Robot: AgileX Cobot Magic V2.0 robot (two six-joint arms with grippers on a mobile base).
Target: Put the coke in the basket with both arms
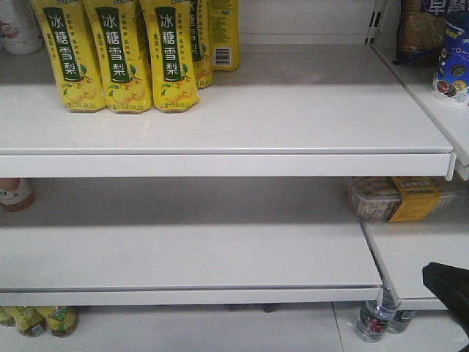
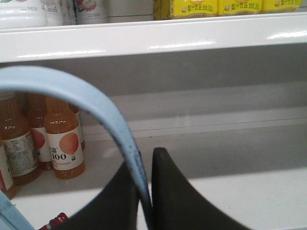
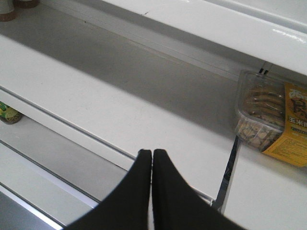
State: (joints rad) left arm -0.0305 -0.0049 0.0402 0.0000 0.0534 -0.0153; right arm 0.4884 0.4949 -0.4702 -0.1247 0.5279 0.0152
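Left black claw gripper [image 2: 145,191], bottom centre, clamps the light blue plastic basket handle [image 2: 86,98], carrying it; right black claw gripper [image 3: 152,182] is closed, empty.

The white upper shelf [image 1: 293,117] carries yellow pear-drink bottles [image 1: 121,59]. The middle shelf [image 1: 190,249] holds orange juice bottles [image 2: 64,143] and a clear snack box [image 1: 396,198].
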